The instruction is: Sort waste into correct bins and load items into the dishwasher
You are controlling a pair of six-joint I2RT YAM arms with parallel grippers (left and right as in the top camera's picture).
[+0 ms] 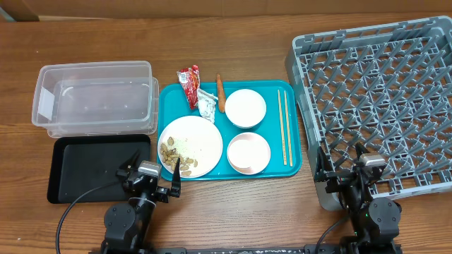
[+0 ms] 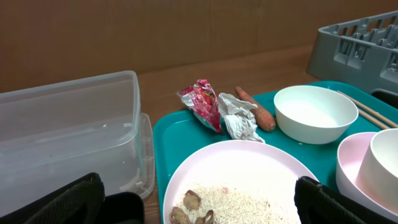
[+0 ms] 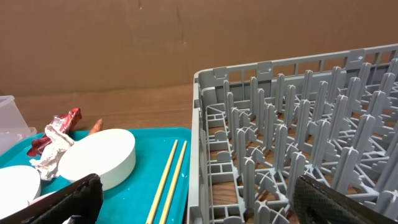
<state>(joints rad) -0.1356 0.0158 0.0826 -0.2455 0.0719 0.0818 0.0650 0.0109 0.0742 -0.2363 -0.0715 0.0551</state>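
Overhead and wrist views. Your left gripper (image 2: 199, 211) hung at the near table edge, between the black tray (image 1: 85, 166) and the teal tray (image 1: 272, 92), fingers spread wide with nothing between them; one fingertip overlapped the near rim of the plate (image 1: 205, 134), but hung well above it, not touching. Your right gripper (image 3: 199, 208) was likewise spread and empty, over the near left corner of the dish rack (image 1: 381, 92).

Margins were tight: the clear tub (image 1: 95, 65) and the black tray lay just beside the teal tray's left edge; the rack lay just beside its right edge; the widest open table lay along the far side.

On the teal tray, the nuts and rice scraps (image 1: 176, 156) sat on the plate; the red wrapper (image 1: 189, 76) lay across the far rim, with the silver-white wrapper (image 1: 206, 104) and the carrot (image 1: 220, 93) just beside it; the far bowl (image 1: 245, 108) and the near bowl (image 1: 248, 152) stood at centre; the chopsticks (image 1: 284, 127) lay parallel along the right side.

The rack ran off the overhead frame at right; the left wrist view cut off the plate and the near bowl.
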